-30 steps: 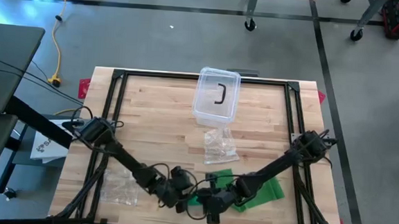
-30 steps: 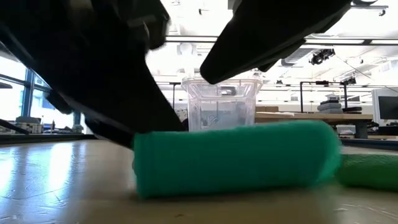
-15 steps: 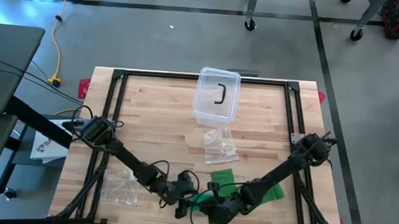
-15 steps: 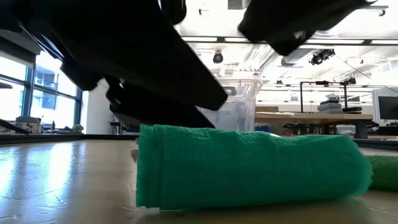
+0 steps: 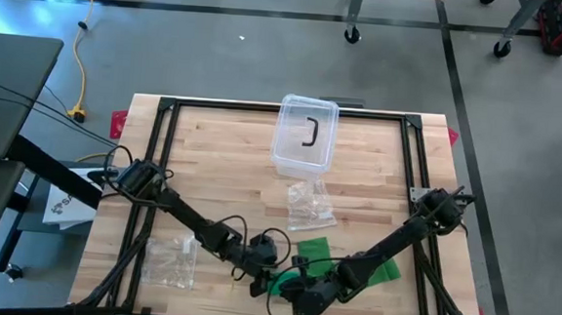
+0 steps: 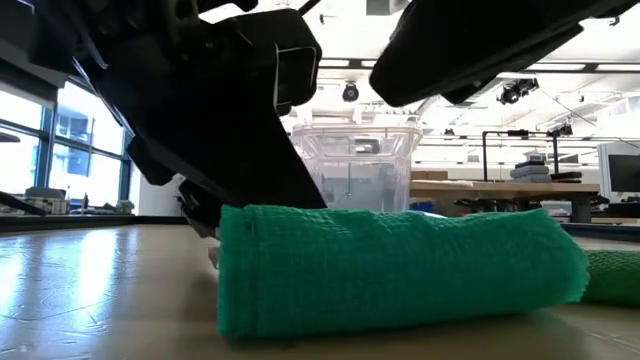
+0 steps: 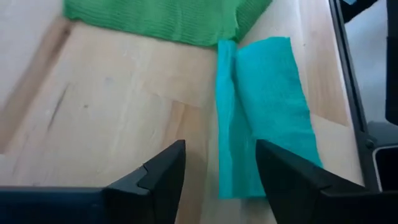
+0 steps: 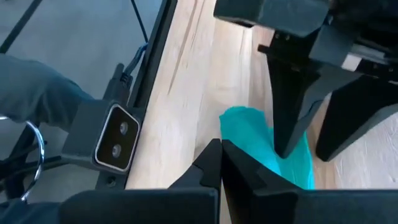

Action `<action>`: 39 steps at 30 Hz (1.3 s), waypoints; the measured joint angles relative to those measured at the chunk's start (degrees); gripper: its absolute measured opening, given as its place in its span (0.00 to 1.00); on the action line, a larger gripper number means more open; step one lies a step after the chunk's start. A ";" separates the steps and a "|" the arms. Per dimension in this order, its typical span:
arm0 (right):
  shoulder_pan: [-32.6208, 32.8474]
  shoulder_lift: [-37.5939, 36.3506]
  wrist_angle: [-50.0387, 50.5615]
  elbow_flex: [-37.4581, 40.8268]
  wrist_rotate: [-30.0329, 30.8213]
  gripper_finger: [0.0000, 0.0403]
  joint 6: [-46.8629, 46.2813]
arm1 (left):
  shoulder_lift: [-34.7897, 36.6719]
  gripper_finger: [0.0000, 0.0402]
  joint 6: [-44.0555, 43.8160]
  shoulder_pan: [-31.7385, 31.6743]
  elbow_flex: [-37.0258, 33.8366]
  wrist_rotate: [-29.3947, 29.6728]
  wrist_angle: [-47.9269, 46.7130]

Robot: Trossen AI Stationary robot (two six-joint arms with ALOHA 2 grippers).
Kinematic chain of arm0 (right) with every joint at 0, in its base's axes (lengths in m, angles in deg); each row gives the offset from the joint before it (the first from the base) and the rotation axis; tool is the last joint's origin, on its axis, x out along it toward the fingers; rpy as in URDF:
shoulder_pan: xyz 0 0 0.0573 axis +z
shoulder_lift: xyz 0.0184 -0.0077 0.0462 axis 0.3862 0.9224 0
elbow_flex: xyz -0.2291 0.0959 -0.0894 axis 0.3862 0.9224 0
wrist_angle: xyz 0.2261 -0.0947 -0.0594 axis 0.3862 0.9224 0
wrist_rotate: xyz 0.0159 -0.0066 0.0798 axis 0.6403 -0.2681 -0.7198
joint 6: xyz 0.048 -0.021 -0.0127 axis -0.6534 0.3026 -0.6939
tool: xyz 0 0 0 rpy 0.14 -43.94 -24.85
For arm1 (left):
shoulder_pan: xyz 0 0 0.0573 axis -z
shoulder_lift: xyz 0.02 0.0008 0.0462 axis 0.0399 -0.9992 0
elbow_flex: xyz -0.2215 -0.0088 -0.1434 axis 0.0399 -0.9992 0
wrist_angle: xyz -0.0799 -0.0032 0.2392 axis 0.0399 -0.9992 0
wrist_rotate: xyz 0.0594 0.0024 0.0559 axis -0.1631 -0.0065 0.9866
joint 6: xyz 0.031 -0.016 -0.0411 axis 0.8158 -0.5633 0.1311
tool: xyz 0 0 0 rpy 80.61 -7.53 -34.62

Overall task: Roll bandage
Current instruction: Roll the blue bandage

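The green bandage lies near the table's near edge. Its rolled end rests on its side on the wood and also shows in the left wrist view. Its flat, unrolled part runs toward the far right. My left gripper is open over the roll's left end. My right gripper is shut and stands just above and beside the roll. My left gripper comes at the roll slanting down from the table's left. One fingertip stands at the roll's far side, the other finger beyond it. I cannot tell whether it touches the roll.
A clear plastic box stands at the far middle. A clear plastic bag lies in the middle and another at the near left. A black frame runs around the tabletop.
The roll has come toward the table's near edge and has grown thicker. My right gripper has gone toward the near edge and stands about as high as before. My left gripper has shifted a little toward the table's right, behind the roll.
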 joint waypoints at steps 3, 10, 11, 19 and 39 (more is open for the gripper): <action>0.09 0.00 -0.74 0.00 -0.02 0.00 0.51 | 0.00 0.41 0.03 0.00 0.00 -0.68 0.00; 0.13 0.00 -1.17 0.00 -0.03 0.00 0.69 | -1.48 0.21 0.11 0.02 0.04 -1.44 2.01; 0.11 0.00 -1.20 0.00 -0.02 0.00 0.83 | -2.17 0.17 0.06 0.02 0.02 -1.95 3.23; 0.48 0.02 -0.11 0.00 -0.04 0.00 -0.66 | -2.52 0.01 0.96 1.66 0.09 2.26 3.39; -7.07 4.50 -2.78 0.02 -10.15 0.50 16.76 | 1.27 0.00 -7.35 9.05 0.00 15.56 -5.26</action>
